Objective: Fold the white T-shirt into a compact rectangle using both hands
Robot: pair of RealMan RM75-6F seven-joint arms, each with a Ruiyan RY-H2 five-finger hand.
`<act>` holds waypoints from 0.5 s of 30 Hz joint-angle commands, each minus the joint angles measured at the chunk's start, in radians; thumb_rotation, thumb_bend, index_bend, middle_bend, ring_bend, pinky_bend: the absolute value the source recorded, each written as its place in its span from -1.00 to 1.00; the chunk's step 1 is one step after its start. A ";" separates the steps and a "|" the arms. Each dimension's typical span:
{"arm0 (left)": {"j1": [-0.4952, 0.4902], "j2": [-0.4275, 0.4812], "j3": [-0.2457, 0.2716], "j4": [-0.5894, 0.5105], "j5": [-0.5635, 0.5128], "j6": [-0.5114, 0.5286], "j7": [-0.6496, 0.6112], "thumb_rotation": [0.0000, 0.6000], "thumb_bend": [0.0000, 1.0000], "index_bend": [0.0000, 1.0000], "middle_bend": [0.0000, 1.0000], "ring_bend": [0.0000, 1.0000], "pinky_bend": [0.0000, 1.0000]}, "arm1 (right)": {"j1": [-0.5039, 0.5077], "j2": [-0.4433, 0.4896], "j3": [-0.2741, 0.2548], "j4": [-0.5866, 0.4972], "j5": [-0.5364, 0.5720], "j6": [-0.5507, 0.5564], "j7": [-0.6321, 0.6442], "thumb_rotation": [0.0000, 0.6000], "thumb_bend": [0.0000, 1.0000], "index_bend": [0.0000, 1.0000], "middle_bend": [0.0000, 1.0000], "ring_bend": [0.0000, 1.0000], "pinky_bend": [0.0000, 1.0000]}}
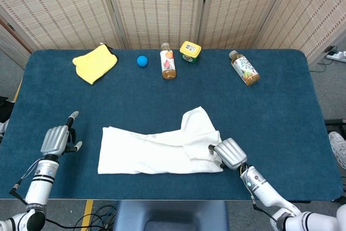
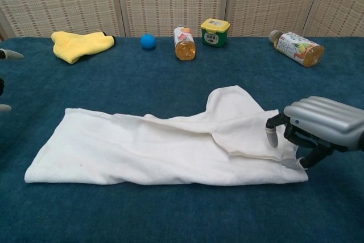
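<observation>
The white T-shirt [image 1: 157, 150] lies flat as a long folded band near the table's front edge, with one flap folded over at its right end [image 2: 244, 123]. My right hand [image 1: 230, 153] sits at the shirt's right end. In the chest view its fingers [image 2: 272, 136] curl down over the cloth and the thumb touches the lower right corner, with a gap still between them. My left hand [image 1: 55, 139] hovers over the table well left of the shirt, fingers apart and holding nothing. Only its fingertips [image 2: 8, 55] show in the chest view.
Along the far edge lie a yellow cloth [image 1: 94, 63], a blue ball [image 1: 141, 61], an orange-drink bottle [image 1: 168, 64], a yellow-lidded jar [image 1: 190, 51] and a second bottle [image 1: 244, 69] on its side. The blue table [image 1: 281, 112] ends just in front of the shirt.
</observation>
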 commanded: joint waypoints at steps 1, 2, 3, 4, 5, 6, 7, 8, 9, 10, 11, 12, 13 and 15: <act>0.001 0.000 -0.002 0.000 0.000 -0.003 -0.001 1.00 -0.37 -1.00 0.44 0.29 0.83 | 0.004 -0.006 0.001 0.005 0.003 -0.007 -0.004 1.00 -0.44 -0.02 0.82 0.92 1.00; 0.002 -0.001 -0.004 0.001 0.000 -0.003 -0.001 1.00 -0.37 -1.00 0.44 0.29 0.83 | 0.005 -0.011 0.003 0.010 0.004 -0.008 -0.004 1.00 -0.41 -0.01 0.83 0.92 1.00; 0.003 -0.001 -0.005 0.003 -0.001 -0.004 -0.003 1.00 -0.37 -1.00 0.44 0.29 0.83 | 0.006 -0.015 0.004 0.014 0.005 -0.009 -0.003 1.00 -0.38 0.00 0.83 0.92 1.00; 0.004 -0.001 -0.006 0.004 -0.001 -0.005 -0.004 1.00 -0.37 -1.00 0.44 0.29 0.83 | 0.008 -0.019 0.005 0.018 0.005 -0.011 -0.001 1.00 -0.35 0.02 0.83 0.92 1.00; 0.005 0.000 -0.007 0.006 -0.001 -0.006 -0.005 1.00 -0.37 -1.00 0.44 0.29 0.83 | 0.010 -0.025 0.007 0.024 0.006 -0.013 0.001 1.00 -0.31 0.04 0.83 0.92 1.00; 0.006 0.000 -0.008 0.006 0.000 -0.006 -0.006 1.00 -0.37 -1.00 0.44 0.29 0.83 | 0.012 -0.029 0.009 0.029 0.006 -0.013 0.003 1.00 -0.27 0.06 0.83 0.92 1.00; 0.007 0.001 -0.009 0.007 0.000 -0.005 -0.008 1.00 -0.37 -1.00 0.44 0.29 0.83 | 0.014 -0.032 0.011 0.032 0.006 -0.012 0.005 1.00 -0.24 0.08 0.83 0.92 1.00; 0.009 0.002 -0.010 0.006 0.001 -0.005 -0.010 1.00 -0.37 -1.00 0.44 0.29 0.83 | 0.015 -0.037 0.012 0.037 0.004 -0.009 0.007 1.00 -0.21 0.10 0.83 0.92 1.00; 0.011 0.004 -0.010 0.006 0.002 -0.004 -0.011 1.00 -0.37 -1.00 0.44 0.29 0.83 | 0.016 -0.040 0.014 0.040 0.002 -0.006 0.010 1.00 -0.17 0.13 0.84 0.92 1.00; 0.012 0.005 -0.011 0.006 0.003 -0.004 -0.013 1.00 -0.37 -1.00 0.44 0.29 0.83 | 0.016 -0.042 0.016 0.043 0.000 -0.001 0.014 1.00 -0.14 0.15 0.84 0.92 1.00; 0.014 0.006 -0.011 0.006 0.004 -0.003 -0.014 1.00 -0.37 -1.00 0.44 0.29 0.83 | 0.017 -0.044 0.020 0.045 -0.001 0.005 0.018 1.00 -0.11 0.17 0.84 0.92 1.00; 0.016 0.008 -0.012 0.005 0.005 -0.003 -0.016 1.00 -0.37 -1.00 0.44 0.29 0.83 | 0.018 -0.046 0.029 0.047 0.000 0.013 0.024 1.00 -0.09 0.19 0.85 0.92 1.00; 0.017 0.009 -0.013 0.004 0.007 -0.002 -0.018 1.00 -0.37 -1.00 0.44 0.29 0.83 | 0.020 -0.047 0.037 0.048 0.003 0.019 0.029 1.00 -0.08 0.20 0.85 0.92 1.00; 0.021 0.012 -0.014 0.002 0.011 0.002 -0.022 1.00 -0.37 -1.00 0.44 0.29 0.83 | 0.027 -0.050 0.060 0.051 0.010 0.030 0.037 1.00 -0.06 0.20 0.85 0.92 1.00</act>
